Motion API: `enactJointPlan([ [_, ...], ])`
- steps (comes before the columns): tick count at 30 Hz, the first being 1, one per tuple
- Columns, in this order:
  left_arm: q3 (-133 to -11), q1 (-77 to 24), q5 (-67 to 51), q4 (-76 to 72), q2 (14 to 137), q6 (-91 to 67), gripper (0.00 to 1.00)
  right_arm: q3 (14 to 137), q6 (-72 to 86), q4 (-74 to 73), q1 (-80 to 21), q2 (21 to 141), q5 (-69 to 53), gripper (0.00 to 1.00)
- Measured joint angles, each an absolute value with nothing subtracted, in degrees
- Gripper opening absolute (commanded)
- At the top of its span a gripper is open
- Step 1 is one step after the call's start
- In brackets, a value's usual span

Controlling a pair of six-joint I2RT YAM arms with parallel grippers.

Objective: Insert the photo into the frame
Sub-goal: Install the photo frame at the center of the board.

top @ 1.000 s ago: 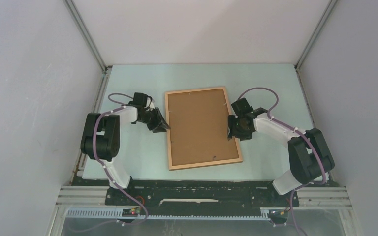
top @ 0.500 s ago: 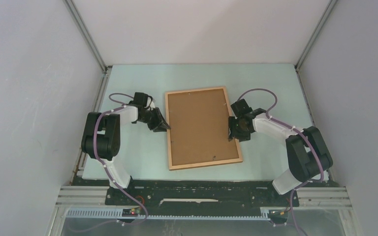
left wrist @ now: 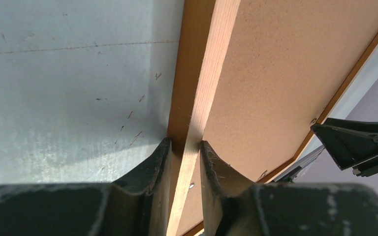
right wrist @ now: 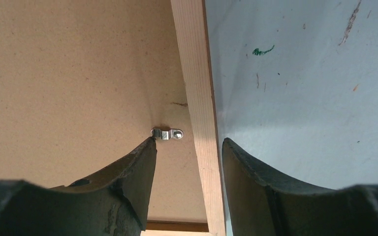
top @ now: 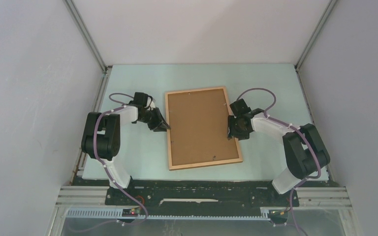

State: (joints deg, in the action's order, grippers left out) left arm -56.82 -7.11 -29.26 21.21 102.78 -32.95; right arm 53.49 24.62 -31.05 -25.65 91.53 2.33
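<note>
Top external view: frame (top: 203, 128) lies back-up at the middle of the table (top: 270, 83), between the two arms. Left gripper (top: 163, 126) sits at its left rail; the left wrist view shows both fingers (left wrist: 157, 164) pressed against that rail, closed narrowly on it. Right gripper (top: 230, 132) straddles the right rail, jaws apart with a gap on either side, one tip just beside a metal clip (right wrist: 167, 133).

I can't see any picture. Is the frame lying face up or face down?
Face down. The frame lies flat on the table with its brown back and a metal clip facing up.
</note>
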Motion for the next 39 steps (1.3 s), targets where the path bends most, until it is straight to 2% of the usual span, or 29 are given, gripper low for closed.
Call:
enactJointPlan([
  [11,-56.8,-7.1,-29.3,21.2,102.8,-32.9,0.23,53.5,24.9,-30.2,-25.6,92.9,2.8,0.58],
  [20,-56.8,-7.1,-29.3,21.2,102.8,-32.9,0.2,53.5,28.2,-30.4,-25.6,93.0,3.9,0.39],
  [27,-56.8,-7.1,-29.4,21.2,102.8,-32.9,0.19,53.6,30.8,-30.4,-24.6,93.1,3.6,0.35],
  [32,-56.8,-7.1,-29.4,21.1,102.8,-32.9,0.19,53.6,33.9,-30.4,-23.9,93.1,3.4,0.22],
  [39,-56.8,-7.1,-29.6,21.1,102.8,-32.9,0.19,52.3,39.0,-28.0,-22.8,92.7,3.7,0.21],
])
